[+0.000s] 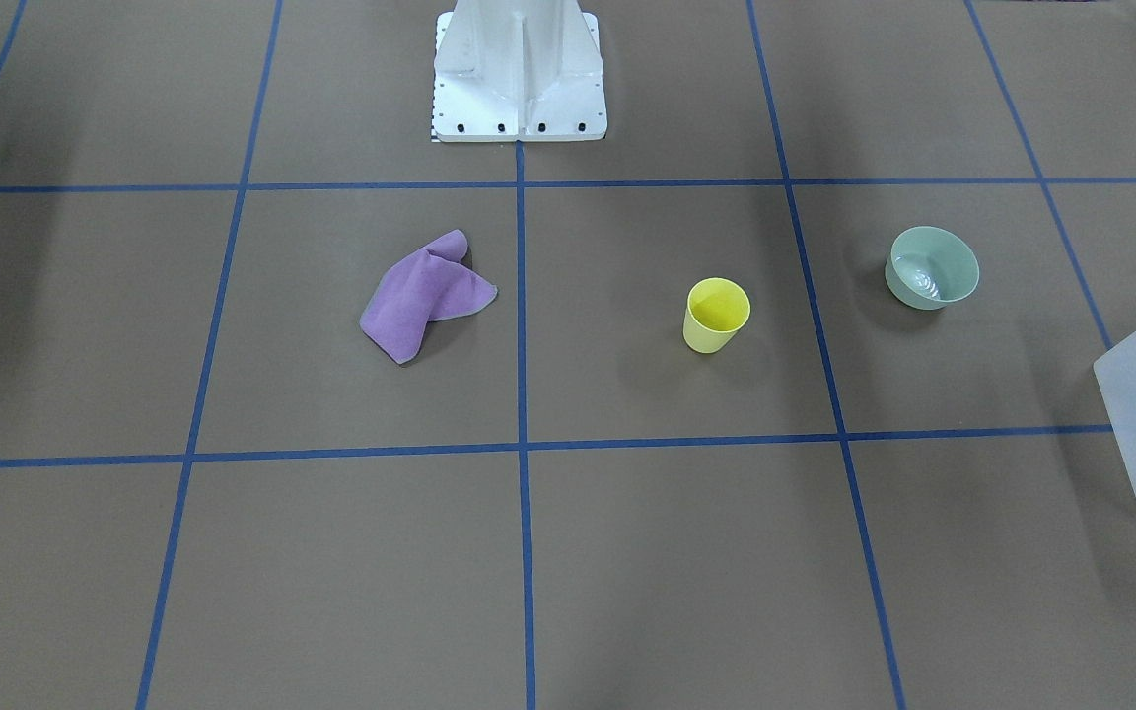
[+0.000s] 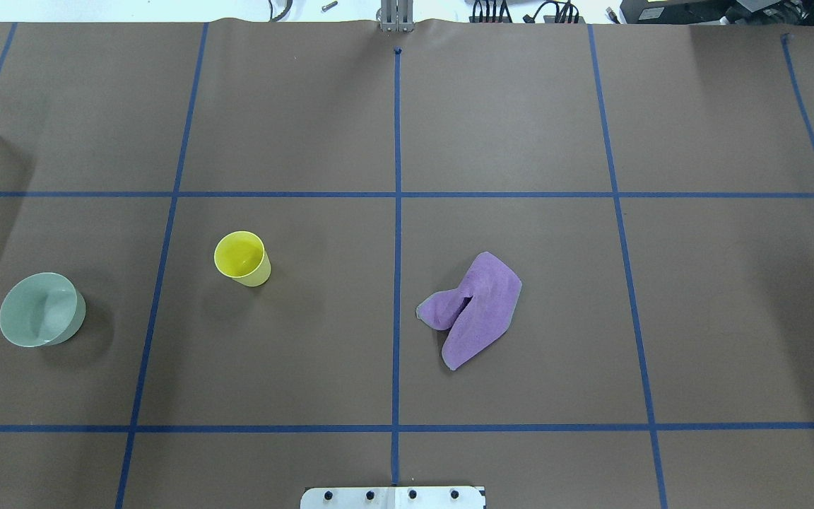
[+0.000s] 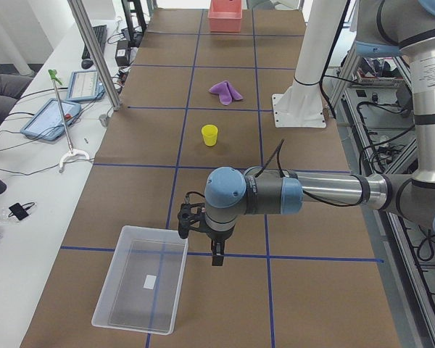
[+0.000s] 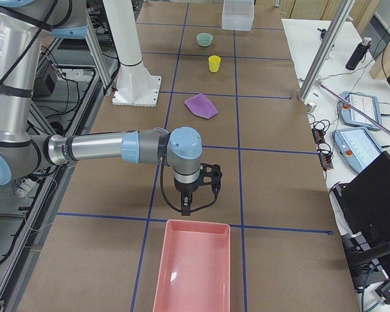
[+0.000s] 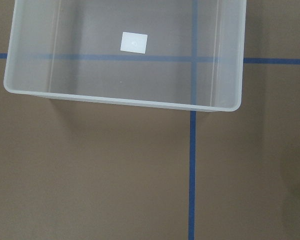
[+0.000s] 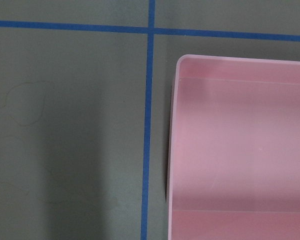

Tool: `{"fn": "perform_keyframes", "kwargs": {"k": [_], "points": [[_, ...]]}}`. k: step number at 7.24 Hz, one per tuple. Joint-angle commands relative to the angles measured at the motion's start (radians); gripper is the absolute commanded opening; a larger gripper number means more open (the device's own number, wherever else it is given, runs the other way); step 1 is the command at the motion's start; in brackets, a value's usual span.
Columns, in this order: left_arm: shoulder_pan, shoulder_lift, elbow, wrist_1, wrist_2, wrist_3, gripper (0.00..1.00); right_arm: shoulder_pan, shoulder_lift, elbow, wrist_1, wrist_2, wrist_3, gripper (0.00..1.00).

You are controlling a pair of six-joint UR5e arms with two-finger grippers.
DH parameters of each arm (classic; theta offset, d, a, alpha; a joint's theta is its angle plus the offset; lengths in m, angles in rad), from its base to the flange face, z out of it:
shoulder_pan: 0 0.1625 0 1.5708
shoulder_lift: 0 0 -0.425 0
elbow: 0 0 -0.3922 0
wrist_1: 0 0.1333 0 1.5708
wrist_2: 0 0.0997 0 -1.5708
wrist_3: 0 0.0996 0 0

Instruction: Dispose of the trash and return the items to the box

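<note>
1. Since neither gripper shows in the overhead or front views, hand state rests on the side views alone, and there I cannot tell how far either is open. Left gripper [image 3: 216, 255] hangs pointing down at centre frame. Right gripper [image 4: 187, 207] does the same in its own side view. No object made out in either (fingers too small to be sure).
2. Bowl [image 1: 931, 268] sits upright on the table, right of centre in the front view and lower left in the overhead view. It is apart from the cup [image 1: 716, 316] and well apart from the cloth [image 1: 425, 296].
3. Box [image 3: 141, 290] lies lower left in the left side view, nothing in it. Left gripper is just beside its right-hand long rim, not over it. Left wrist view agrees: box fills the upper frame, bare table below.
4. Key relation: bowl and box share the robot's left half. In the front view the box is cut by the right edge, below and right of the bowl, near but not touching. Left gripper is by the box, so the left arm is the nearer one. Right gripper hangs by the pink bin [image 4: 194, 273], well apart from the bowl at the top of that view.
5. Judgement: from the left gripper the bowl should lie up-frame in the left side view, toward the cup (not visible there, probably hidden behind the arm). Bowl is round with no long axis, so any rim approach should serve, followed by a short carry to the box.
</note>
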Motion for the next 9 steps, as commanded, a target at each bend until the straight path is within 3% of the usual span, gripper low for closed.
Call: {"fn": "perform_keyframes", "kwargs": {"k": [1, 4, 6, 7, 9], "points": [[0.000, 0.000, -0.001, 0.000, 0.000, 0.000, 0.98, -0.014, 0.000, 0.010, 0.001, 0.000, 0.000, 1.00], [0.000, -0.002, -0.006, 0.000, 0.000, 0.000, 0.98, -0.014, 0.006, 0.067, 0.025, -0.003, -0.001, 1.00], [0.000, -0.012, -0.015, -0.023, -0.012, 0.000, 0.98, -0.014, 0.005, 0.061, 0.228, -0.003, 0.002, 1.00], [0.000, -0.012, -0.004, -0.105, -0.067, -0.006, 0.98, -0.014, -0.008, 0.050, 0.270, 0.032, 0.000, 1.00], [0.000, -0.026, -0.004, -0.324, -0.077, -0.013, 0.98, -0.014, 0.003, 0.022, 0.280, 0.156, -0.001, 1.00]]}}
